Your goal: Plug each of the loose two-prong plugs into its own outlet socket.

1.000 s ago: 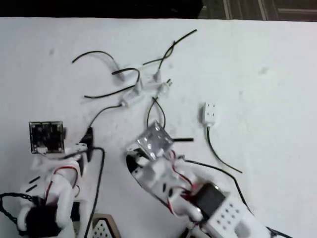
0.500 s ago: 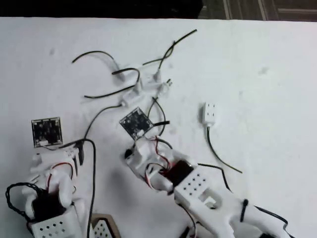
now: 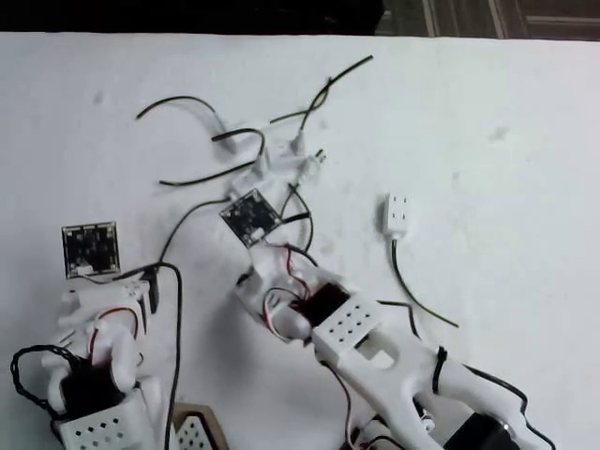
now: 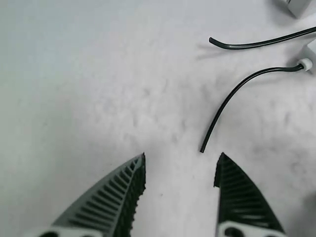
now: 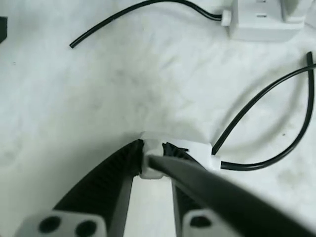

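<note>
My right gripper (image 5: 157,157) is shut on a white plug (image 5: 190,148) whose black cable (image 5: 276,98) loops away over the table. Just beyond it lies a white outlet socket (image 5: 259,22) with its own black lead. From above, the right arm (image 3: 309,305) stands mid-table, its wrist at the cable loop (image 3: 298,208) below a cluster of white plugs and sockets (image 3: 272,164). A separate white outlet socket (image 3: 397,214) lies to the right. My left gripper (image 4: 181,157) is open over bare table, close to a loose cable end (image 4: 202,149); the left arm (image 3: 94,319) is at the lower left.
Several black cable stubs (image 3: 178,101) spread across the far half of the white table (image 3: 506,122). A dark band runs along the table's far edge. A perforated part (image 3: 192,431) sits at the near edge between the arms.
The right arm has stretched forward and left, its wrist now at the cable loop near the cluster. The left arm shifted a little at first, then held still.
</note>
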Tool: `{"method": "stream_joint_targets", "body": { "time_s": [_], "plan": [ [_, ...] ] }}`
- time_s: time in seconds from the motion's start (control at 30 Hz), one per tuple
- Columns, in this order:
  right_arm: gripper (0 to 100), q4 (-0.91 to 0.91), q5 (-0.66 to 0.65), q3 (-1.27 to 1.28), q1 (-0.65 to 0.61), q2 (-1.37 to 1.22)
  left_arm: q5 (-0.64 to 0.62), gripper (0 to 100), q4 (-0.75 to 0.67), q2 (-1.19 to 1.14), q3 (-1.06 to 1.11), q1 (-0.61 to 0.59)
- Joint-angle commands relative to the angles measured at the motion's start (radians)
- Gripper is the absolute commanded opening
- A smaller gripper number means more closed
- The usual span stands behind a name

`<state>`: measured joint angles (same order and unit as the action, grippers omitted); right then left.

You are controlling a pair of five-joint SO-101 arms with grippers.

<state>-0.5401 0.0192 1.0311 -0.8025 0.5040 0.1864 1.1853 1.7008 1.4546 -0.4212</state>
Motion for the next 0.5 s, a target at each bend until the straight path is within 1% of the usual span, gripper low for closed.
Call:
{"method": "stream_joint_targets", "body": {
  "time_s": [0.0,0.47],
  "plan": [
    [1.7,0.024,-0.008,-0.040,0.007,0.004,0.012,23,-0.008,0.012,-0.006,-0.007],
    [1.7,0.021,-0.011,-0.020,-0.007,-0.022,0.012,23,-0.008,0.012,-0.006,-0.007]
  ]
}}
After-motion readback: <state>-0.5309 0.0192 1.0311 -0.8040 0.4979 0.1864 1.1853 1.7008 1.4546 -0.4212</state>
